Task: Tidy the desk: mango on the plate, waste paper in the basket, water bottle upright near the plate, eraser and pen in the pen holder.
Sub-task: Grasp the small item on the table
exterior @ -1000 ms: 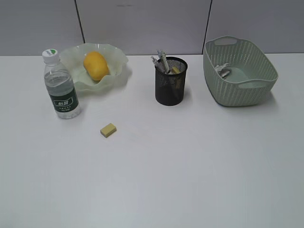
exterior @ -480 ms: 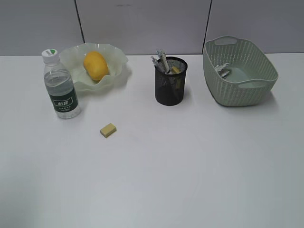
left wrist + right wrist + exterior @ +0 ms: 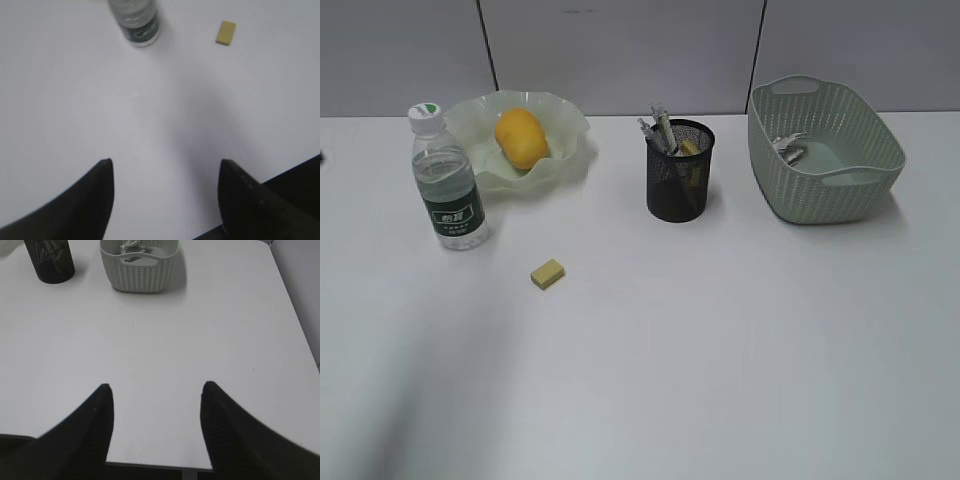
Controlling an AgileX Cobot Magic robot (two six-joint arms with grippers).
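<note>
Eraser (image 3: pixel 226 33) lying flat on bare white surface (image 3: pixel 720 340), far ahead of left pincer (image 3: pixel 165 172) and to its right, untouched. Left pincer hovering above surface, fingers spread, gripping nothing. Water bottle (image 3: pixel 135 20) standing upright ahead of it, slightly left. Right pincer (image 3: pixel 156 392) also spread and empty, hanging over near surface edge; pen holder (image 3: pixel 49 260) sitting far ahead-left of it, basket (image 3: pixel 139 265) ahead with waste paper (image 3: pixel 131 246) inside. Mango (image 3: pixel 521 138) resting in plate (image 3: pixel 570 125), pens (image 3: pixel 660 130) sticking out of holder.
</note>
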